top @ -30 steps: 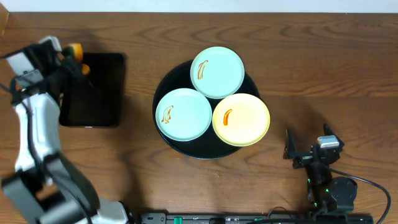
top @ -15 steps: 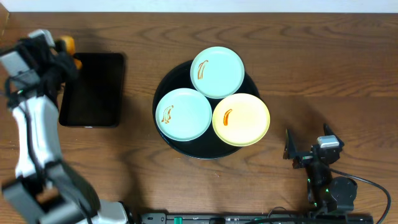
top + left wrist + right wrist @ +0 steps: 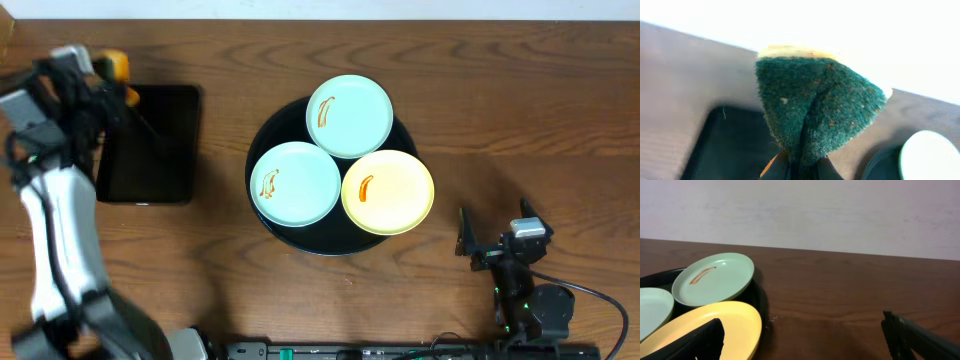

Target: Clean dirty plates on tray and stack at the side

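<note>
Plainly, the round black tray [image 3: 300, 240] is holding all three dirty plates: a mint plate [image 3: 349, 116] at its 12 o'clock, a second mint plate [image 3: 296, 183] at 8 o'clock and the yellow plate [image 3: 388, 191] at 4 o'clock, each showing an orange-brown smear. The left gripper [image 3: 800, 172] is pinching a folded green-and-yellow sponge [image 3: 815, 105] tightly, near the 11 o'clock corner of the rectangular tray [image 3: 150, 145]. The right gripper [image 3: 805, 336] is resting spread wide and empty, at 5 o'clock from the plates.

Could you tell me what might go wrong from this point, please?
1. The left tool pinches the folded sponge only by its edge; scrubbing could pull it loose.
2. The yellow plate overhangs the rim of the round tray, so pressing down might tip it.
</note>
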Controlling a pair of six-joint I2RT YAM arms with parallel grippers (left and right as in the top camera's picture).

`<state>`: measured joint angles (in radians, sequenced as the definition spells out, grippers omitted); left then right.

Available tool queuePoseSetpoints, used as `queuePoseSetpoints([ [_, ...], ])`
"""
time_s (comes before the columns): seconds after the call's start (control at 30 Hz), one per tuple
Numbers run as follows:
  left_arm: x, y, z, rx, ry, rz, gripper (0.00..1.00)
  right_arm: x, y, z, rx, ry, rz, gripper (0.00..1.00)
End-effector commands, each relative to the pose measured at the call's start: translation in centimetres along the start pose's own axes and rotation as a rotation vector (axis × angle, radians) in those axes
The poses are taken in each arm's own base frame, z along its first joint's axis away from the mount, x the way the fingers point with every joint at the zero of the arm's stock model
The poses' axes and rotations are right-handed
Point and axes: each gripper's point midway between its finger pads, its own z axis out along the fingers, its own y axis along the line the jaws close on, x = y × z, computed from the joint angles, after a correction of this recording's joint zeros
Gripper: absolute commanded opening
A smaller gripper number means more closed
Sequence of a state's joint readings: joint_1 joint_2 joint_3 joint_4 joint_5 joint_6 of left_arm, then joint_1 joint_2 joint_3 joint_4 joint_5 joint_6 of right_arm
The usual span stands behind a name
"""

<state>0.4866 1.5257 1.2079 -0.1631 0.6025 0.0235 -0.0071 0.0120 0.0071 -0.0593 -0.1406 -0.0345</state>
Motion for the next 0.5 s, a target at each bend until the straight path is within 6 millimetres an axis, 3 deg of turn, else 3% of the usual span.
queuePoseSetpoints([
  [0.0, -5.6, -3.6, -5.4, 0.021, -0.170, 0.113, 0.08, 0.1, 0.2, 0.0, -0.007, 0.001, -0.008, 0.99],
  [0.1, -6.0, -2.6, -6.4, -0.072, -0.185, 0.109, 0.08, 0.1, 0.2, 0.0, -0.007, 0.001, -0.008, 0.99],
  [0.2, -4.3, 0.4, -5.4, -0.201, -0.130, 0.066, 0.07, 0.1, 0.2, 0.0, -0.006, 0.000, -0.008, 0.99],
  [0.37, 3.4, 5.1, 0.7, -0.238, 0.094, -0.034, 0.07, 0.1, 0.2, 0.0, -0.007, 0.001, -0.008, 0.99],
  [0.47, 8.1, 5.7, 4.1, -0.155, 0.225, -0.107, 0.08, 0.1, 0.2, 0.0, -0.006, 0.001, -0.008, 0.99],
])
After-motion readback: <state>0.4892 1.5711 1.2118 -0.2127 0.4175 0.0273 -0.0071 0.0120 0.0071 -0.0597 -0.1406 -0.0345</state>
